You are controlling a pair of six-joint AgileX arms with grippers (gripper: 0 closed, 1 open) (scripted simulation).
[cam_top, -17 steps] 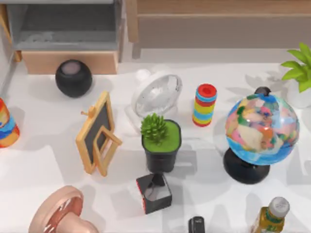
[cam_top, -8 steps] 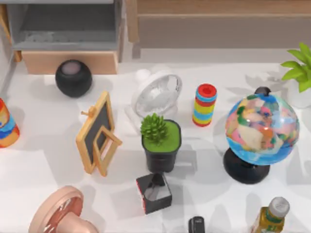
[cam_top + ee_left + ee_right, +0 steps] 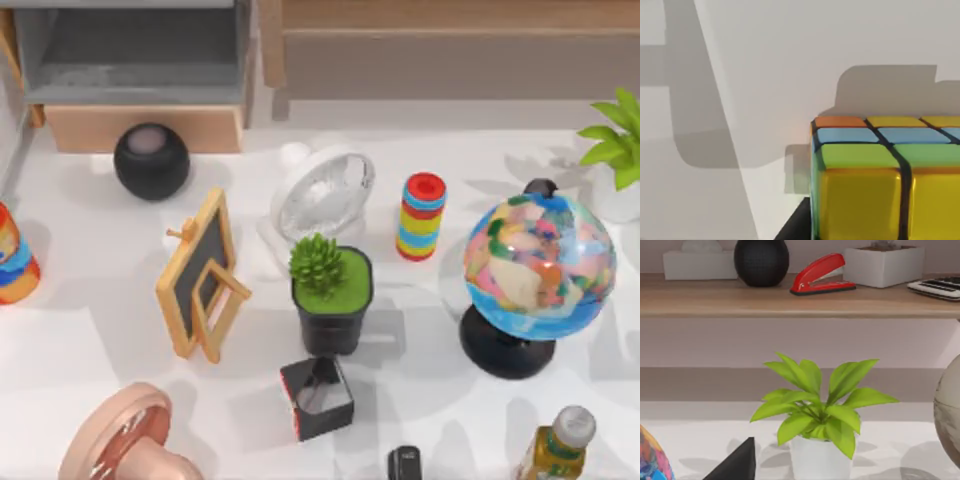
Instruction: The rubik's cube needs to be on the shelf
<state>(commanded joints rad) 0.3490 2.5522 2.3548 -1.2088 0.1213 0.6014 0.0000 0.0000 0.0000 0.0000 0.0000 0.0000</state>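
Rubik's cube [image 3: 885, 180] close in the left wrist view, lower right; shelf [image 3: 450, 50] upper right of the top view; can't tell either pincer's state.

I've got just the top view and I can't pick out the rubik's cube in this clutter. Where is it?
Observer: The left wrist view has the rubik's cube close up, yellow face toward the camera, with the white table behind it.
Operator: What's sitting on the shelf board?
Observer: In the right wrist view, a red stapler lies on the shelf, next to a round black speaker.
Operator: Anything standing in front of it?
Observer: A leafy plant in a white pot stands on the table, in front of the shelf.
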